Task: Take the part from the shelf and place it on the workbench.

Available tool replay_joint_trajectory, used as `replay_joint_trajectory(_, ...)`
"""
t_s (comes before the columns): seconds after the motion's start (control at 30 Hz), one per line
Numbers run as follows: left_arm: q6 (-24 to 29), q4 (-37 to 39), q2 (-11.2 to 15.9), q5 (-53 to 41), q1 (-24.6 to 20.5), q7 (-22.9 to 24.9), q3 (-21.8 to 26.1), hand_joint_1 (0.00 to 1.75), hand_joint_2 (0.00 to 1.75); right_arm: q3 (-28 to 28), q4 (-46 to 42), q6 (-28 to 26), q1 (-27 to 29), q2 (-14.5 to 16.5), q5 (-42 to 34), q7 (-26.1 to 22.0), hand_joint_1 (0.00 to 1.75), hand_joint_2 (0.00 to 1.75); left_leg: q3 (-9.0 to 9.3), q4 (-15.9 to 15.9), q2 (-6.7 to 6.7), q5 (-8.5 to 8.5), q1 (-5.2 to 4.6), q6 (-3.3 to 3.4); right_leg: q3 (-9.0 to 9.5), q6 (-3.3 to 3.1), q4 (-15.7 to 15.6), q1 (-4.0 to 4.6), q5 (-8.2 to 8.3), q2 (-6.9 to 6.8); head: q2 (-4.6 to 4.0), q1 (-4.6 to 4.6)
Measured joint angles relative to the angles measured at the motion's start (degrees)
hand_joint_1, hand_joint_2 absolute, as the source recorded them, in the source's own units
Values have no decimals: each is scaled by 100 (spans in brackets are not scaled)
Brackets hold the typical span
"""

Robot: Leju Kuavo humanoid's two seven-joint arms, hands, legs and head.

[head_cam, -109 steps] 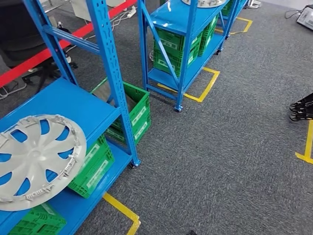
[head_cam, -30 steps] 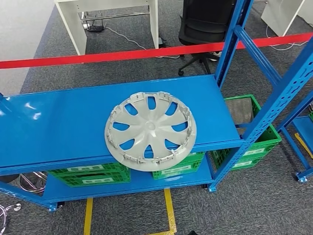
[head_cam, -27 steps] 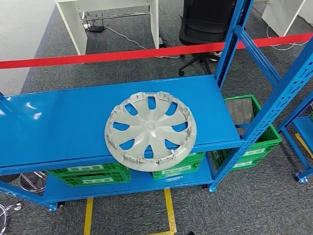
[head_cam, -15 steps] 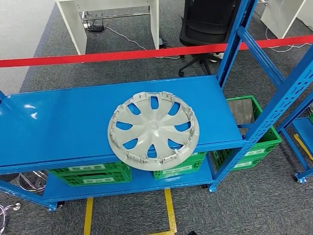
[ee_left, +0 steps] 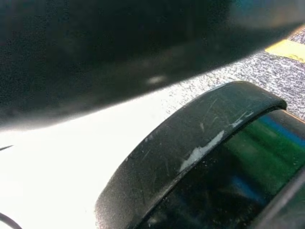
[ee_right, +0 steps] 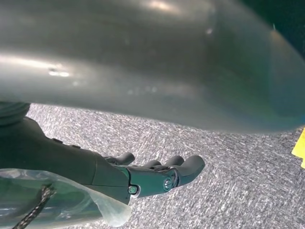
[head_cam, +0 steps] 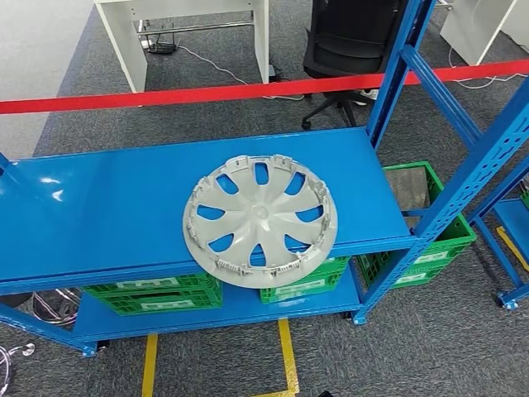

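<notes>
**Facing the shelf, part untouched**

The view has swung from floor and side racks to square on the blue shelf (head_cam: 93, 207). Wheel cover (head_cam: 260, 219) lies flat, overhanging the front edge, right of middle. Left hand: cannot tell. Right hand (ee_right: 158, 177) hangs empty, fingers loosely extended. Reach comes next.
</notes>
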Motion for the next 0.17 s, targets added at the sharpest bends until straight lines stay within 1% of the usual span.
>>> replay_joint_trajectory(0.17, 0, 0, 0, -4, 0, 0, 0, 0, 0, 0, 0, -2, 0, 0, 3, 3, 0, 0, 0, 0, 0, 0, 0, 0, 0, 0, 0, 1, 0, 0, 0, 0)
